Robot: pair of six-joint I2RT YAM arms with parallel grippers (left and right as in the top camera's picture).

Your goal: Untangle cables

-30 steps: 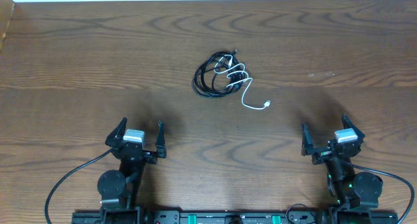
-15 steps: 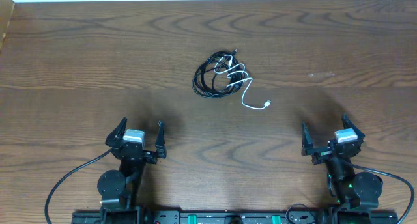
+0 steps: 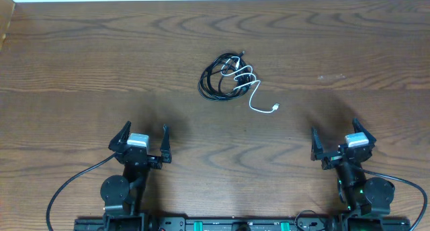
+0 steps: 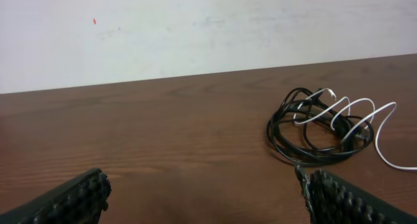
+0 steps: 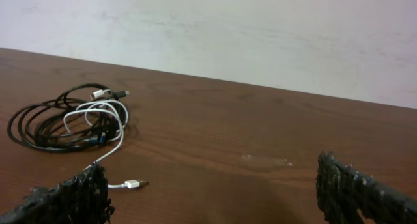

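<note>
The cables lie tangled in the middle of the far half of the table: a black cable (image 3: 216, 79) coiled in loops, with a white cable (image 3: 249, 82) woven through it and trailing to a white plug (image 3: 274, 109). The left wrist view shows the black coil (image 4: 313, 136) and white loops (image 4: 355, 116) ahead to the right; the right wrist view shows the coil (image 5: 55, 123) and the white plug (image 5: 133, 183) ahead to the left. My left gripper (image 3: 143, 141) and right gripper (image 3: 338, 141) stand open near the front edge, far from the cables, holding nothing.
Brown wooden table (image 3: 101, 63) with a pale wall behind its far edge (image 4: 195, 28). Thick black arm wiring (image 3: 70, 184) loops at the front left, and another lead (image 3: 403, 180) at the front right, beside the arm bases.
</note>
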